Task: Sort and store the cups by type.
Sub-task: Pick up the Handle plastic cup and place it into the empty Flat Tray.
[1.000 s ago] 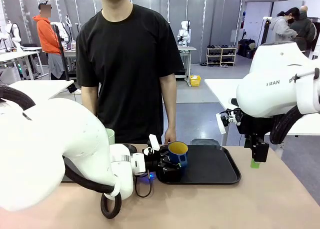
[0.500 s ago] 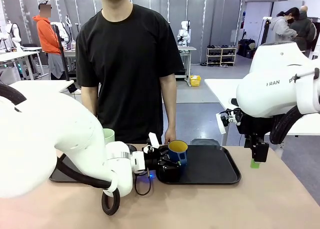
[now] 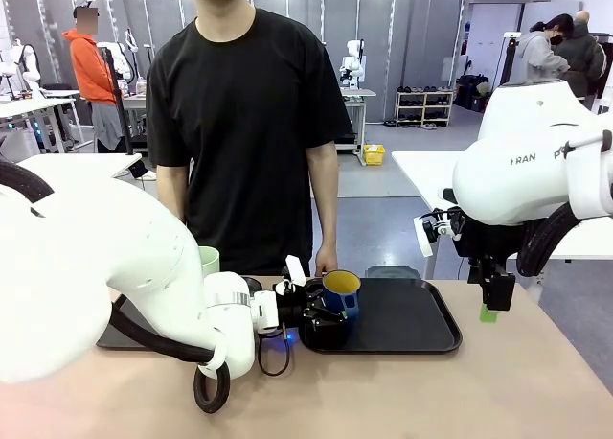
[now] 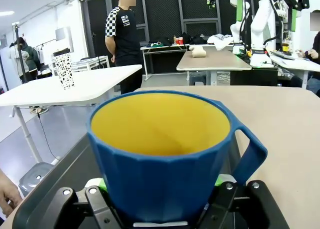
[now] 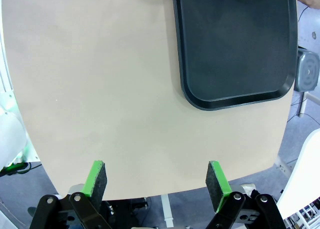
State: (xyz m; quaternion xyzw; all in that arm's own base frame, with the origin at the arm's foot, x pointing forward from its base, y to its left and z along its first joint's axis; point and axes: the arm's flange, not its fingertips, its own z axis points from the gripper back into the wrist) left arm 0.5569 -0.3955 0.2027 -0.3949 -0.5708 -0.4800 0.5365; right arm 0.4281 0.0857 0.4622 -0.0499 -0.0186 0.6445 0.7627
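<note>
table (image 3: pixel 498 391): tan top | black tray (image 3: pixel 412 319) right | dark tray (image 3: pixel 120 335) left

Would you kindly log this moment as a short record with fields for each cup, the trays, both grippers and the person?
blue mug: dark blue, yellow inside, handle; upright at the left end of the right tray
green tumbler: pale mint, upright behind the left arm
right tray: black, bare to the right of the mug
left tray: dark, largely hidden by the left arm
left gripper: shut on the blue mug's body
right gripper: open, above bare tabletop
person: stands at the far side, a hand near the mug
</note>
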